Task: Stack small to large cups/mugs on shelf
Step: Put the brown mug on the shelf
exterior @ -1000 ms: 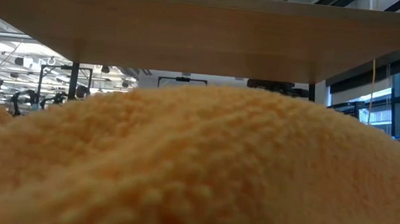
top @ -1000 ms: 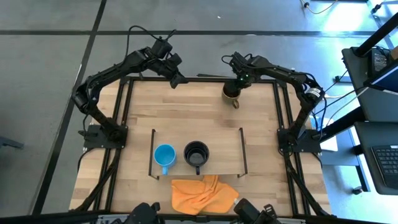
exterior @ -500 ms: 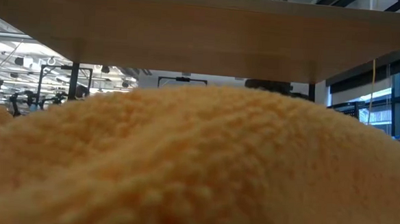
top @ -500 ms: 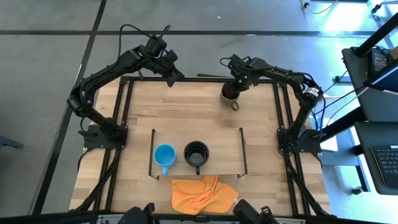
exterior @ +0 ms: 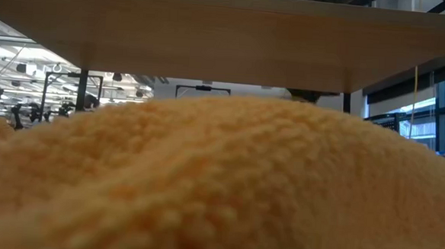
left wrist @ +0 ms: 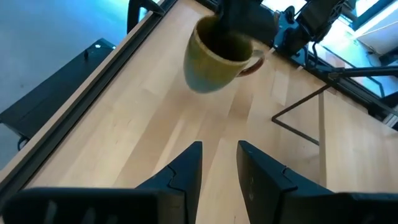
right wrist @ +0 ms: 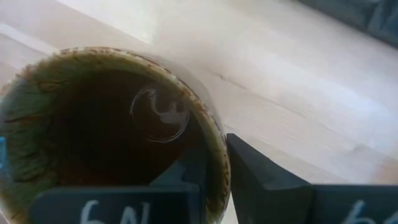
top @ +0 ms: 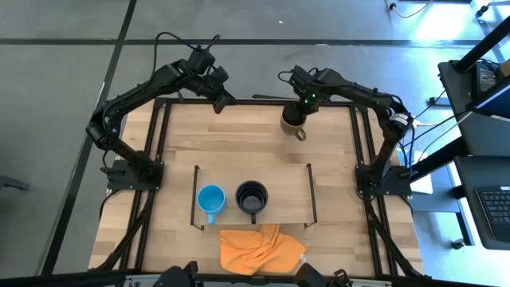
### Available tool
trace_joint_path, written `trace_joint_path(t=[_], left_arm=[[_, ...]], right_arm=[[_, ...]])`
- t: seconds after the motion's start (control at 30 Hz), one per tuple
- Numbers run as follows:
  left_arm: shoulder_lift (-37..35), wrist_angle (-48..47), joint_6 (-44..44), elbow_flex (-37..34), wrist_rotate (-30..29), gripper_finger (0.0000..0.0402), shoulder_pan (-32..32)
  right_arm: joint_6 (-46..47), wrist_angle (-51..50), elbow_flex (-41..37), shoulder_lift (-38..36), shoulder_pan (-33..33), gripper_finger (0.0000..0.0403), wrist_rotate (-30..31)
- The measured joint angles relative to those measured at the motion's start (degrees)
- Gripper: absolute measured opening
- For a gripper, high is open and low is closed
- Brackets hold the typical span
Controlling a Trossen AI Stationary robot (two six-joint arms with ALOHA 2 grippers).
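My right jaws (right wrist: 211, 165) are clamped over the rim of the olive-brown mug (top: 292, 121) at the worktop's far edge, 1 finger inside for lifting it to the shelf (top: 291, 185), while my left jaws (left wrist: 218, 163) wait apart nearby.

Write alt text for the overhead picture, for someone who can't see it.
The right gripper holds an olive-brown glazed mug by its rim at the wooden table's far edge. A small light-blue mug and a black mug sit on a low shelf.
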Motion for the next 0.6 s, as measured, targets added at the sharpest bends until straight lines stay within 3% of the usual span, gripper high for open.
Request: trace_joint_path(t=[0.23,0.6], left_arm=[[0.02,-3.74,2.97,0.00,-2.38,0.0094,0.01],[-3.38,-6.81,7.70,0.00,-13.88,0.0094,0.14]], right_arm=[[2.94,-11.11,12.49,-0.06,3.02,0.0045,4.29],[17.44,-25.13,28.98,-0.24,11.54,0.0047,5.27]])
